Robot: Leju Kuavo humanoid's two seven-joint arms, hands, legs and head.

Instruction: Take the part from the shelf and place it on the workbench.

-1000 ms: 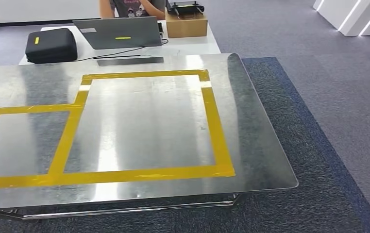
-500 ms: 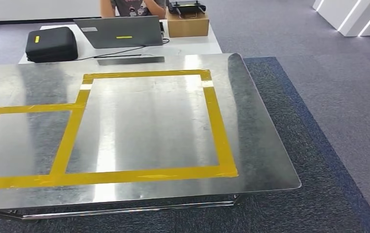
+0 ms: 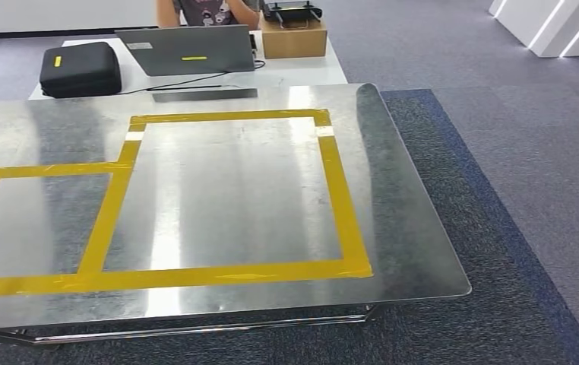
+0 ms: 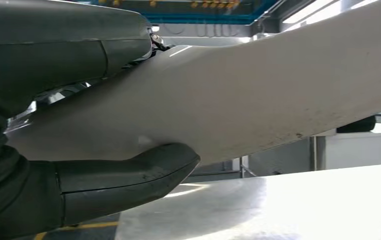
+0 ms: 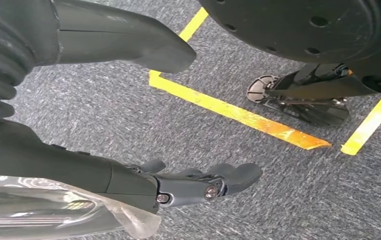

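A: Left hand (image 4: 78, 150) first. What is recorded in the left wrist view?

B: A large pale part (image 4: 258, 95) is gripped there. The thick thumb is pressed to one face of it, and the upper cover of the hand is laid over the opposite face, so the part is clamped between them. The part is seen tilted, above a bright pale surface (image 4: 278, 205) which it is not seen to touch.

A: And the right hand (image 5: 178, 185)?

B: In the right wrist view its fingers (image 5: 228, 177) are stretched out and apart from the thumb (image 5: 128, 37); nothing is held. Grey carpet (image 5: 103, 110) with yellow tape lines (image 5: 238, 115) is seen beneath it.

A: The workbench (image 3: 400, 220)?

B: In the head view a shiny metal top is noted, marked with a yellow tape outline (image 3: 336, 198) forming a large square and a smaller one joined at its left. The part is not yet set down on it. Behind it a white table (image 3: 302, 74) carries a black case (image 3: 80, 70), a laptop (image 3: 188, 50) and a cardboard box (image 3: 292, 38). A person's torso (image 3: 207, 11) is seen at the far edge.

A: Any difference from the earlier frames?

B: Against the frame one second back, the whole picture is shifted slightly, so the camera is judged to have moved, not the things. Against the half-second frame, no change is found
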